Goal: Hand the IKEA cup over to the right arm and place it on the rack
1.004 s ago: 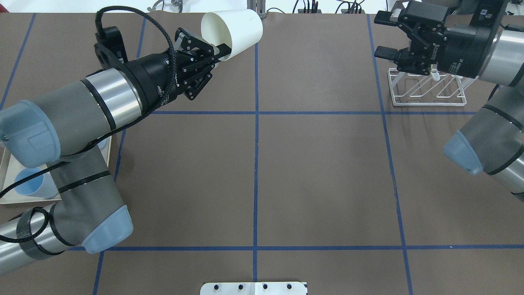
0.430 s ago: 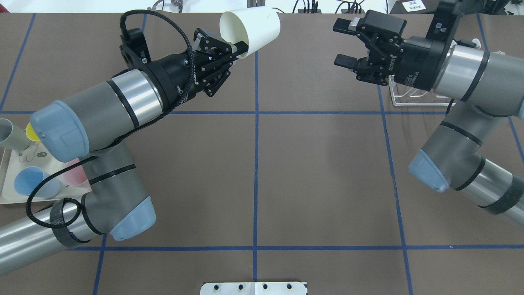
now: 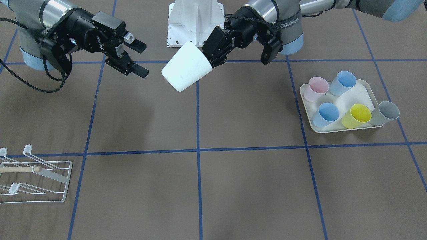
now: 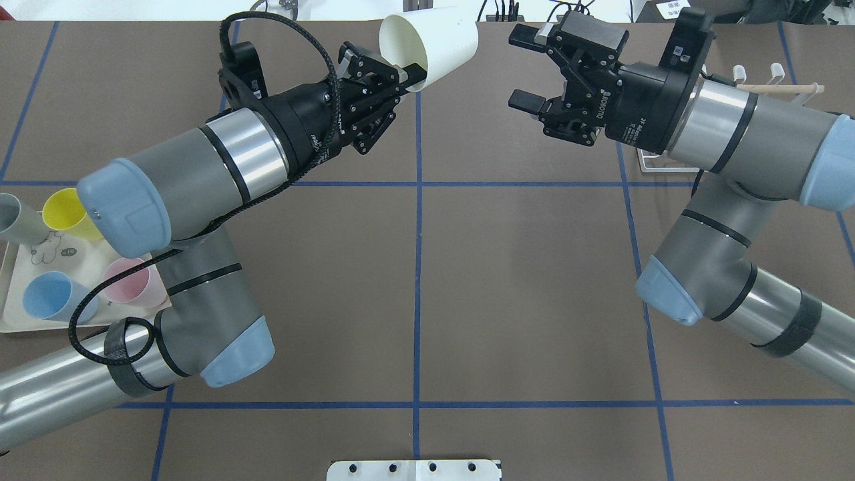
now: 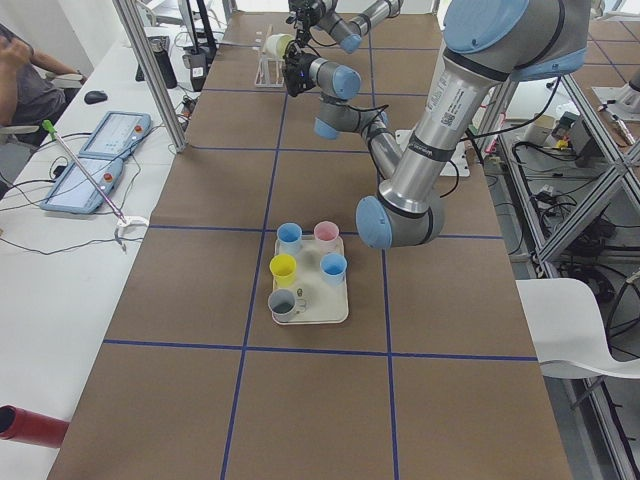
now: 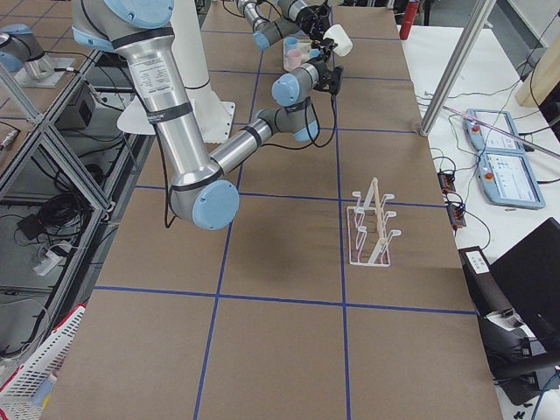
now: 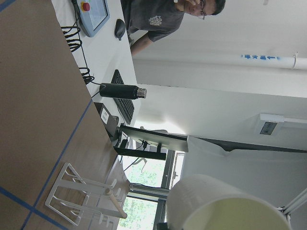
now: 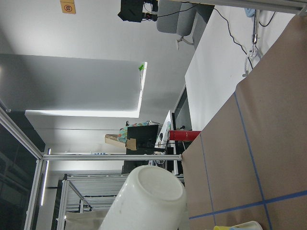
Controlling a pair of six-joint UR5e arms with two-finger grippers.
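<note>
IKEA cup (image 4: pixel 435 43) pinched at its rim by the left hand (image 4: pixel 412 74), bottom toward the spread right hand (image 4: pixel 524 67) nearby

You see the white cup (image 4: pixel 437 43) tilted in the air, its base toward the right arm (image 4: pixel 728 123). The white wire rack (image 6: pixel 371 227) stands on the table, well apart from the cup.

We see a white cup (image 3: pixel 186 71) and a white wire rack (image 3: pixel 33 169). Our brown table (image 3: pixel 250 110) bears blue gridlines (image 3: pixel 197 133).
</note>
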